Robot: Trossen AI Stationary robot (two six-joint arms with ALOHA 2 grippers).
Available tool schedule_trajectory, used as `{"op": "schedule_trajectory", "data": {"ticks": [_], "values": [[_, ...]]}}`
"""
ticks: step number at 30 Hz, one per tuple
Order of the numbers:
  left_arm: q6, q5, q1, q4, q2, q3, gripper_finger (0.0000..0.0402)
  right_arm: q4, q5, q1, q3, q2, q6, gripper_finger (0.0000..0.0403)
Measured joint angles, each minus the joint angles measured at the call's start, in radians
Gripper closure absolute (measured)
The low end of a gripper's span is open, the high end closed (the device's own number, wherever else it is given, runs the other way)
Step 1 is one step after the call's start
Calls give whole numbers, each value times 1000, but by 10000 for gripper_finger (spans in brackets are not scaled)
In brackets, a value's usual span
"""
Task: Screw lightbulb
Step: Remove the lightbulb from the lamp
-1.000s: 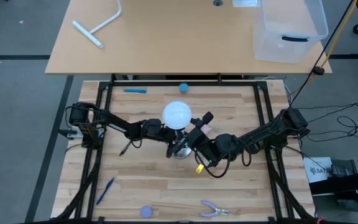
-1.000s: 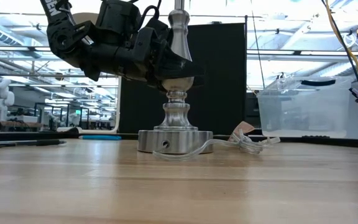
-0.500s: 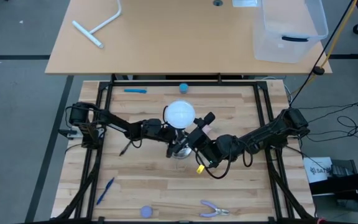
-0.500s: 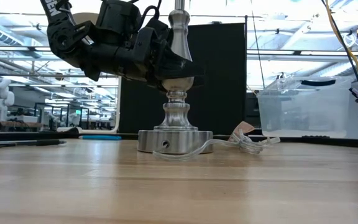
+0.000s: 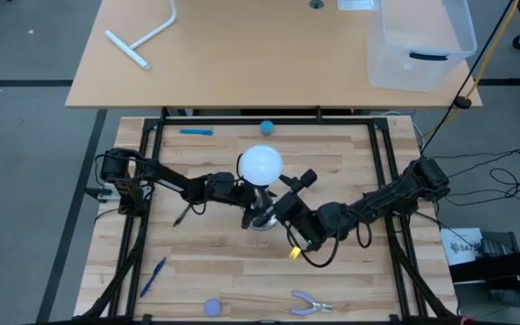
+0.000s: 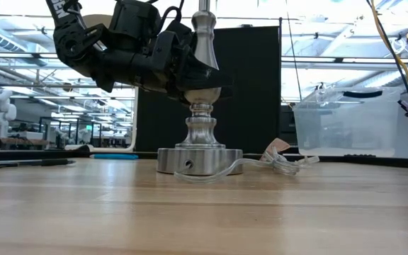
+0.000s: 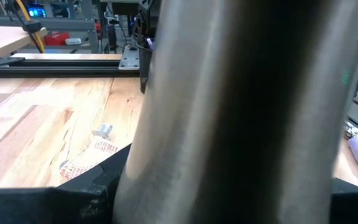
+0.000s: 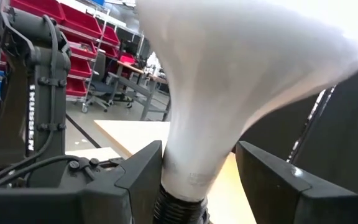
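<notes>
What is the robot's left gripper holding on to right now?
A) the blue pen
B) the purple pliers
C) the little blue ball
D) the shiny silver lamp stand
D: the left gripper is clamped around the silver lamp stand, while the pliers, the ball and the pen lie untouched on the table.

The lightbulb, white and frosted, stands upright, round globe uppermost, near the middle of the desk. It tapers funnel-like to a narrow neck seated in a dark socket.
</notes>
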Motion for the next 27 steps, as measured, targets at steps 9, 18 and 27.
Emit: {"op": "schedule_trajectory", "data": {"ticks": [9,18,27], "values": [[-1,0,0,0,0,0,144,1,52,14,0,1,-11,204],[-1,0,0,0,0,0,144,7,105,25,0,1,-28,204],[-1,0,0,0,0,0,144,6,134,26,0,2,-35,204]]}}
